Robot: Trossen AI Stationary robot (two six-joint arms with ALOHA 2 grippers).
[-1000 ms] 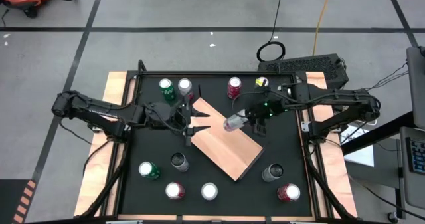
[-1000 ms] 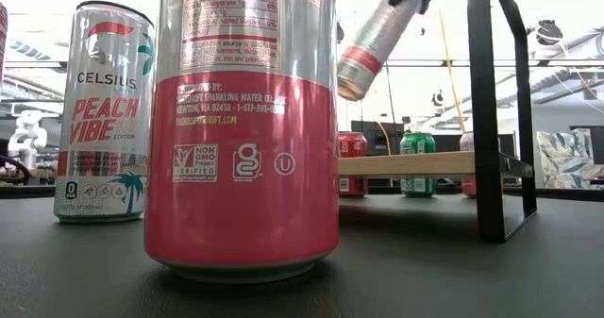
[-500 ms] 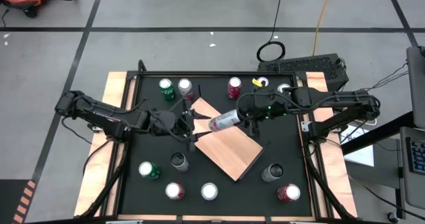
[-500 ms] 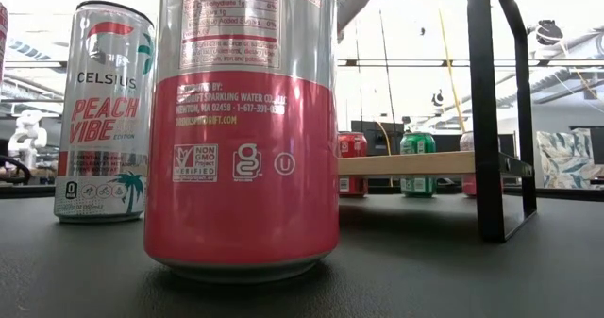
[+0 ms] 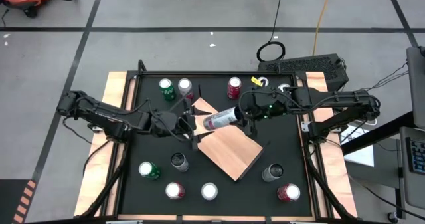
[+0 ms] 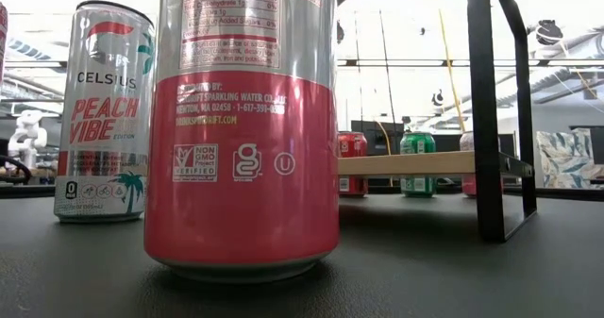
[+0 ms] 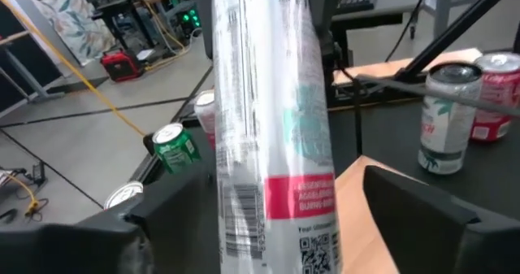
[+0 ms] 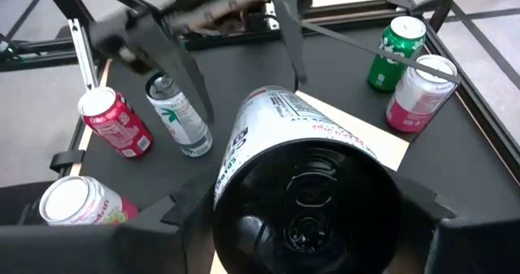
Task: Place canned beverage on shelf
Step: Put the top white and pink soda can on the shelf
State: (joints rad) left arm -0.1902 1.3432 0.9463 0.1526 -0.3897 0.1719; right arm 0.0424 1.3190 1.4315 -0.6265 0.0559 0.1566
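Right pincer (image 5: 244,116) grips silver can (image 5: 221,118) by top end, held sideways above shelf (image 5: 226,144). Left pincer (image 5: 191,125) open, fingers either side of can's far end, not touching. Placement not yet done: can needs uprighting, setting on shelf.

The shelf (image 5: 226,146) stands mid-table. Above its far-left end a can (image 5: 221,118) lies sideways, held by the right gripper (image 5: 244,115), the left gripper (image 5: 194,126) just left of it. Other cans ring the shelf.
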